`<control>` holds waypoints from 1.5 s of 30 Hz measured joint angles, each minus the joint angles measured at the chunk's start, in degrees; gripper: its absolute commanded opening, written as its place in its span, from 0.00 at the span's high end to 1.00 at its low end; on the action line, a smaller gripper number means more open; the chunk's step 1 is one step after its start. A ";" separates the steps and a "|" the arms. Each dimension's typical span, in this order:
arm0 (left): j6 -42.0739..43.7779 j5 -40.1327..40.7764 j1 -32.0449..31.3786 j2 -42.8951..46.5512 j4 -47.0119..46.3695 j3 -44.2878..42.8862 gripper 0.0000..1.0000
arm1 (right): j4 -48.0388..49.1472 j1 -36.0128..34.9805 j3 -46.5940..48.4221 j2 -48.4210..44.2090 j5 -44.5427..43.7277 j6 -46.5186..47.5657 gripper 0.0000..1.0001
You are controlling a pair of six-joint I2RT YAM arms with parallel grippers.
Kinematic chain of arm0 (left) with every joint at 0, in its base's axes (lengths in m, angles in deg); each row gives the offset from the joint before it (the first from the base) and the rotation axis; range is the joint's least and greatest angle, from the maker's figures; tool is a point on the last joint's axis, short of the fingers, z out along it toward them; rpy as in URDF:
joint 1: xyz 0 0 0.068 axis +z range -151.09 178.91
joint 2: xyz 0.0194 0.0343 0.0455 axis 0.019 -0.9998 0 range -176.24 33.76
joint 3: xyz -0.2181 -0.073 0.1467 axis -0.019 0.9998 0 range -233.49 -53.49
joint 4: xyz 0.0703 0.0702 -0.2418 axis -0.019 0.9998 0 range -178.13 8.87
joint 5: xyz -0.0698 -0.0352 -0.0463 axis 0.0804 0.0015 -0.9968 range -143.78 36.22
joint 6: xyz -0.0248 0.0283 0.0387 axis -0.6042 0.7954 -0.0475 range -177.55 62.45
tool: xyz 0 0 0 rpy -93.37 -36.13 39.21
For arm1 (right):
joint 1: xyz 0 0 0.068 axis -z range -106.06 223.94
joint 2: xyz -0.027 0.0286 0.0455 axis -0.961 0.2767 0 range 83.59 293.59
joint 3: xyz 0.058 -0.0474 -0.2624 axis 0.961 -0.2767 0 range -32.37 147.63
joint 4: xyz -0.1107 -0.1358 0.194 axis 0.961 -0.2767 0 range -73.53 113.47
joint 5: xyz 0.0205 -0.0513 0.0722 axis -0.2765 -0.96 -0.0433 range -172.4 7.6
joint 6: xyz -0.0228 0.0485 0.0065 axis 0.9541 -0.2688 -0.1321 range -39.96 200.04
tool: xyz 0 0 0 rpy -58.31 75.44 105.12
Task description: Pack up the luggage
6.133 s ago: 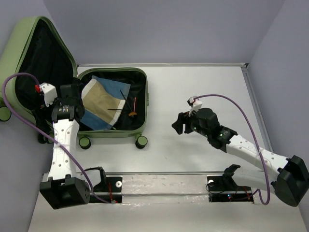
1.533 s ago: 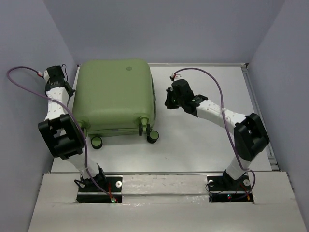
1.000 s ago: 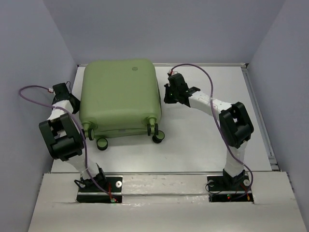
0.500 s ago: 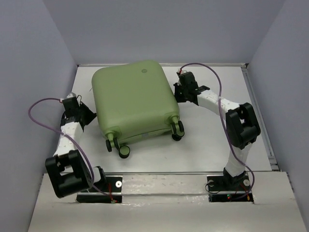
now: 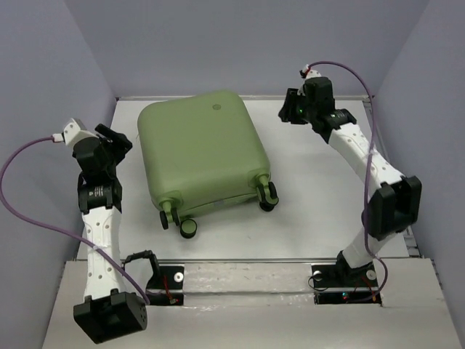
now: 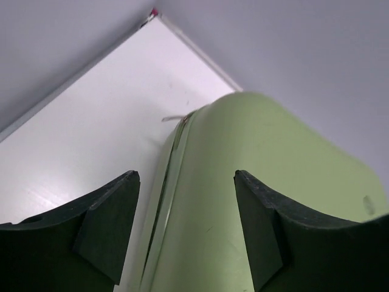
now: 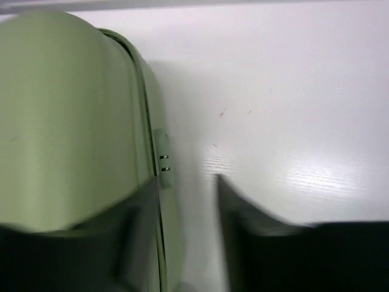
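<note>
The luggage (image 5: 203, 153), a pale green hard-shell suitcase, lies closed and flat in the middle of the table, turned a little askew, with its wheels (image 5: 187, 227) toward the near edge. My left gripper (image 5: 118, 139) hovers just off its left side, open and empty. In the left wrist view the luggage shell (image 6: 243, 201) and its seam show between the fingers of the left gripper (image 6: 185, 177). My right gripper (image 5: 285, 114) hangs off the back right corner, apart from the shell. In the blurred right wrist view the right gripper (image 7: 182, 182) holds nothing, jaws parted, with the luggage (image 7: 67, 115) at the left.
Bare white table (image 5: 320, 196) spreads right of the suitcase, bounded by a grey back wall and side walls. A raised metal edge (image 5: 381, 156) runs along the table's right side. Purple cables loop from both wrists.
Both arms have pulled back from the suitcase and lifted. The left gripper has opened wide, the right one slightly. The suitcase slid right and turned earlier, then stayed put.
</note>
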 measured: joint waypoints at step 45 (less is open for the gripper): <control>2.38 -42.75 -3.74 -92.43 -5.99 -75.71 0.21 | -3.54 -42.36 -26.16 -11.17 -17.40 -7.76 0.93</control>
